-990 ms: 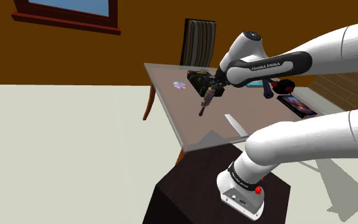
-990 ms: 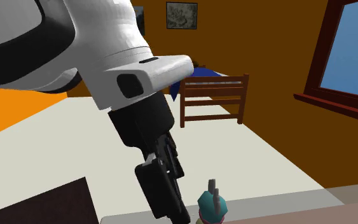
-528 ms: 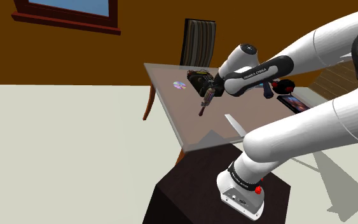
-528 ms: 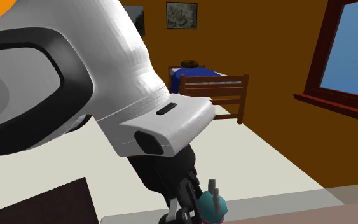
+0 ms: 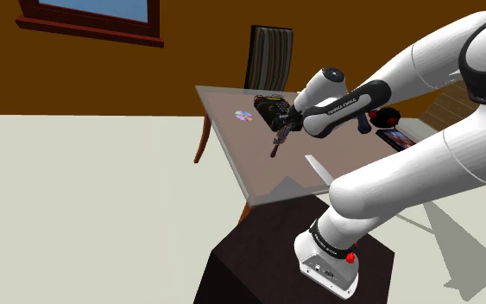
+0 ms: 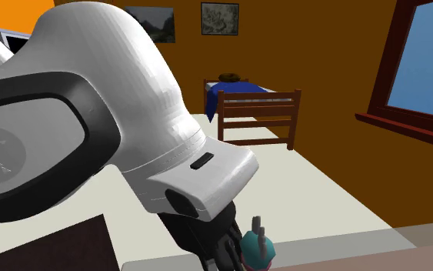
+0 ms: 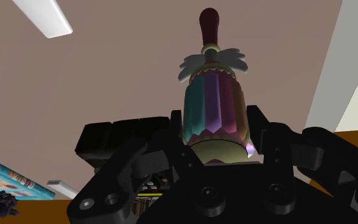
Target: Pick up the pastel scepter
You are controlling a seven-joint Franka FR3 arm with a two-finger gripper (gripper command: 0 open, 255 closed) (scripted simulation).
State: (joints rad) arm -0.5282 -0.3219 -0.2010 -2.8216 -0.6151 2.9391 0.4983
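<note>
Scepter (image 7: 213,95) base hidden behind tool (image 7: 214,130)

The arm (image 5: 405,177) I'm driving is fat glossy white tubes with dark joint bands; I read FRANKA EMIKA on one. Its white base (image 5: 325,259) has a red button, and the all-black claw (image 7: 214,127) has round screws.

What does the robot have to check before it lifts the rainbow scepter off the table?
1. Is the gripper down at the scepter: ok.
2. Is the scepter lined up with the middle of the gripper: ok, seen in the wrist view.
3. Is the scepter firmly held: cannot tell.
4. Is the black and yellow object clear of the gripper: cannot tell, they overlap in the shoulder view.
5. Is the disc out of the way: ok.
6. Is there free room above the table: ok.
</note>
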